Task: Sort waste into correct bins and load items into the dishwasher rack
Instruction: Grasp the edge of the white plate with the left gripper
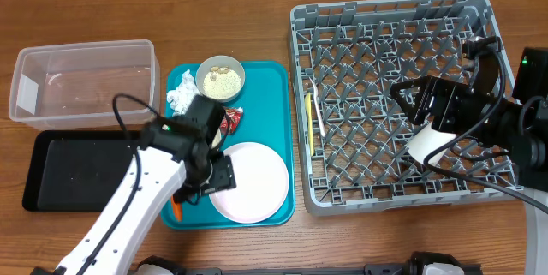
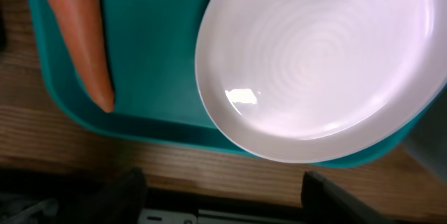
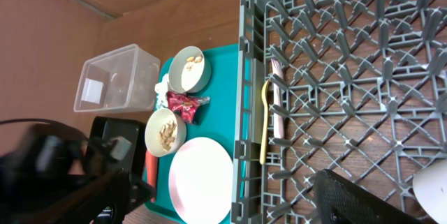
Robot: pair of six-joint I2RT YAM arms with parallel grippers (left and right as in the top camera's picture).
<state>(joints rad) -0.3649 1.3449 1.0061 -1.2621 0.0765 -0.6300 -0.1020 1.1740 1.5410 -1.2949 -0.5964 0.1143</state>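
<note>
The round white plate (image 1: 253, 182) lies at the near end of the teal tray (image 1: 274, 82). An orange carrot (image 1: 177, 207) lies to its left. My left gripper (image 1: 216, 173) hangs over the plate's left rim, open, with nothing between its fingers (image 2: 349, 199). In the left wrist view the plate (image 2: 321, 56) and the carrot (image 2: 77, 28) lie apart. A bowl of nut scraps (image 1: 220, 78), a white napkin (image 1: 181, 95) and a red wrapper (image 1: 231, 119) sit farther back. My right gripper (image 1: 409, 102) is open above the grey rack (image 1: 385, 18). Yellow cutlery (image 1: 309, 116) lies in the rack.
The clear tub (image 1: 81, 56) and the black tray (image 1: 60, 172) stand left of the teal tray. The right wrist view shows a second bowl of scraps (image 3: 165, 130), hidden under my left arm in the overhead view. A white bowl (image 1: 425, 145) sits in the rack below my right arm.
</note>
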